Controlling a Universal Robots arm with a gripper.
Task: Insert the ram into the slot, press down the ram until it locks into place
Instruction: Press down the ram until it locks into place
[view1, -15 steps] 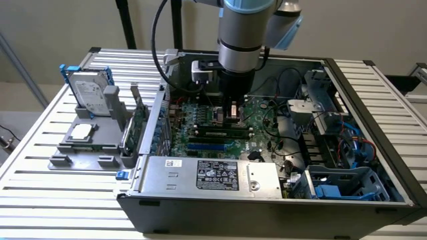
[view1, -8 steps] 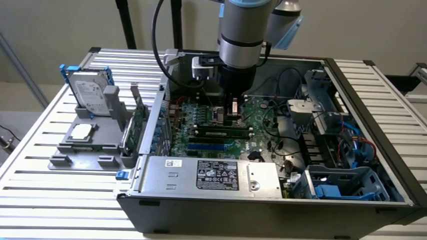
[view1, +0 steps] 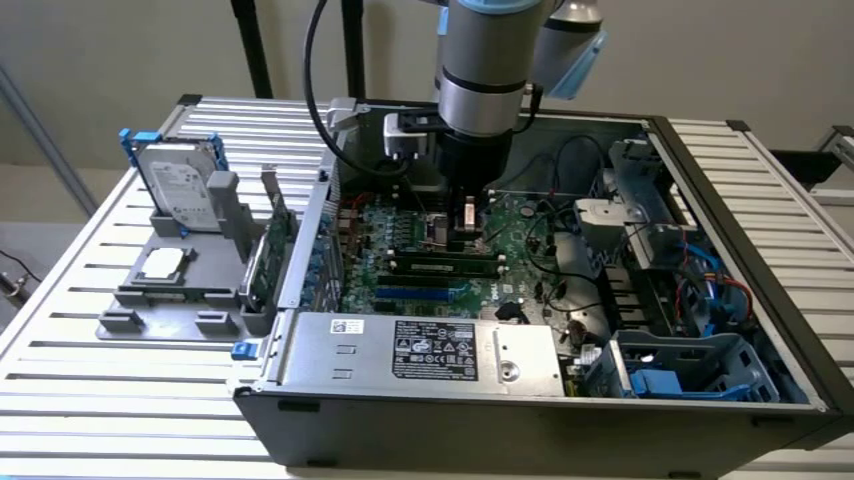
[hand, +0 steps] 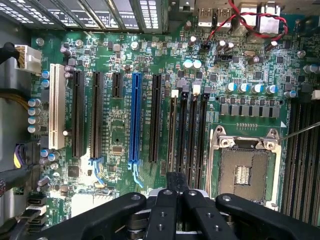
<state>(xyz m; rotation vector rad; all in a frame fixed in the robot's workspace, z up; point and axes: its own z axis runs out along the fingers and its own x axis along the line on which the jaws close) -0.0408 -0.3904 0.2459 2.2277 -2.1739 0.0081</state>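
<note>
Gripper (view1: 470, 215) hangs low inside the open PC case (view1: 747, 200), fingers (hand: 162, 220) pressed together w/ nothing btwn them. Ram (view1: 441, 262) sits flat in a slot on the motherboard (view1: 400, 225), just in front of the gripper in the exterior view.
</note>
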